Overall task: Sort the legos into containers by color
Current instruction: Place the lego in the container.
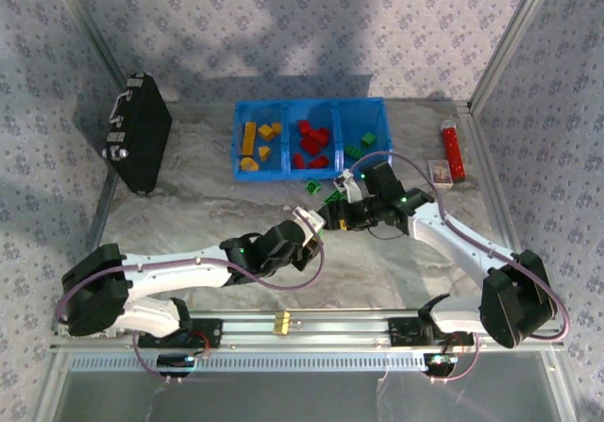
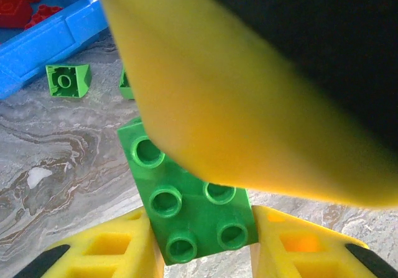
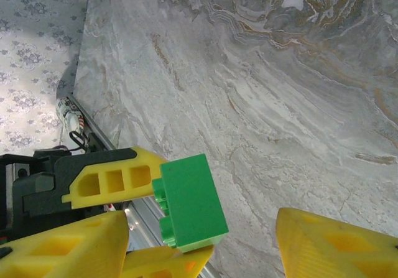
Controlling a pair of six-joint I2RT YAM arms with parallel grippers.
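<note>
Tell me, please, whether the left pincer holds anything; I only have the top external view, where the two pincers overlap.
Observer: Yes, the left wrist view shows the left pincer shut on a green brick, studs facing that camera.
Operator: Does the right pincer grip it too?
Observer: Not yet; in the right wrist view the right pincer stands open around the brick, a clear gap beside one finger.
Operator: How big is the brick?
Observer: Two studs wide; five studs show, and a right pincer finger covers the rest.
</note>
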